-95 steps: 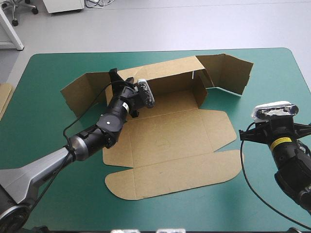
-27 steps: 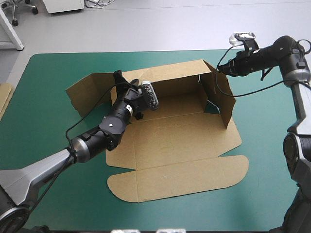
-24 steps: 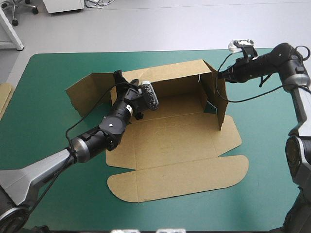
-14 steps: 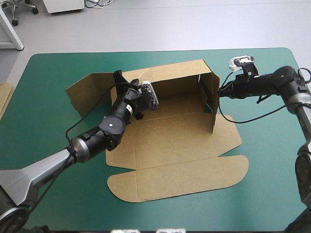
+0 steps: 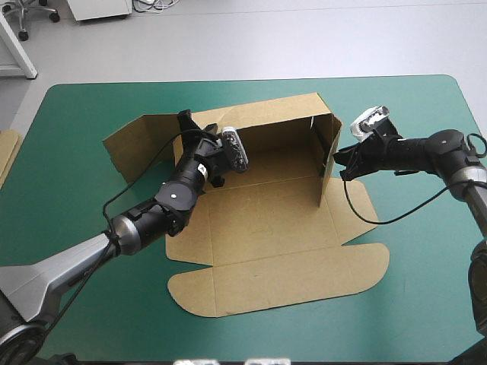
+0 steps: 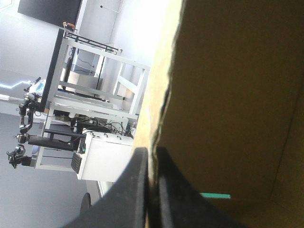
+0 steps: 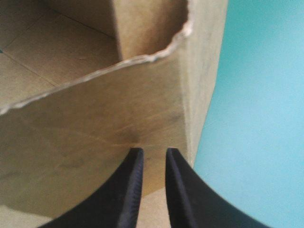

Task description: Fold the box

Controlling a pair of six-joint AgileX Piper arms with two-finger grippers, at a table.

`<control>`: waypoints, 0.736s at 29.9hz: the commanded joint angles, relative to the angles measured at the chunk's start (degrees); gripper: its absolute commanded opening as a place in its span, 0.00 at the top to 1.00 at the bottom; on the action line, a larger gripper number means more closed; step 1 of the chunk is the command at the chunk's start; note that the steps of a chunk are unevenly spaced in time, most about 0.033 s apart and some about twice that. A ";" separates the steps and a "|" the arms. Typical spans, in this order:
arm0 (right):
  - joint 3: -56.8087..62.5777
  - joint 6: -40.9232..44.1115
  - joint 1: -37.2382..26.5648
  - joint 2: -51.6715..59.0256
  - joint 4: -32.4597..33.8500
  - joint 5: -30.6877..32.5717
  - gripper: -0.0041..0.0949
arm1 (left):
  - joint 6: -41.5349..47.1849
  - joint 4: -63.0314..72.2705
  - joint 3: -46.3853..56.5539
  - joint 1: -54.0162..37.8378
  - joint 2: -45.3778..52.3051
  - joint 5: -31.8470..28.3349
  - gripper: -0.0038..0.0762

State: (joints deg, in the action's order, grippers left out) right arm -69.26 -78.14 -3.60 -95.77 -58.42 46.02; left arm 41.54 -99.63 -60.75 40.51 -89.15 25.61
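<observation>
The brown box (image 5: 266, 220) lies open on the teal-green cover, its back wall (image 5: 281, 125) raised and its lid panel (image 5: 281, 274) flat toward the front. My left gripper (image 5: 185, 120) is shut on the back wall's top edge near its left end. In the left wrist view the black fingers (image 6: 151, 152) pinch that board edge (image 6: 228, 95). The right side wall (image 5: 328, 163) stands upright. My right gripper (image 5: 337, 161) is slightly open, its tips against that wall's outer face (image 7: 95, 123), as the right wrist view shows (image 7: 151, 152).
The box's left flap (image 5: 133, 144) spreads out flat-angled beyond my left gripper. An edge of more board (image 5: 6, 152) shows at the table's left edge. Bare teal-green cover (image 5: 426, 228) lies to the right of the box and along the front.
My right arm swung from the front right to the box's right side and pushed the outspread right flap inward until it stands upright. The left gripper has kept its hold.
</observation>
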 commanded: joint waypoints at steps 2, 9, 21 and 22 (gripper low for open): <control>-1.23 -7.14 -0.10 3.00 -6.53 2.39 0.46 | 1.85 -4.33 -1.17 0.39 2.40 -0.45 0.96; -1.23 -9.83 -0.10 2.67 -8.50 1.91 0.28 | 1.85 -4.33 -1.17 0.39 2.40 -0.87 0.96; -1.14 -12.87 -0.10 0.86 -15.52 1.44 0.28 | 1.23 -4.59 -1.17 0.39 -0.52 0.10 0.96; -1.14 -13.56 -0.10 0.45 -16.36 1.71 0.28 | 1.23 -4.59 -1.17 0.39 -0.66 0.23 0.96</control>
State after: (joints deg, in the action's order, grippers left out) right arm -68.98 -90.22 -3.60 -96.46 -69.60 46.74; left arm 41.37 -100.78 -60.75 40.51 -90.88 26.25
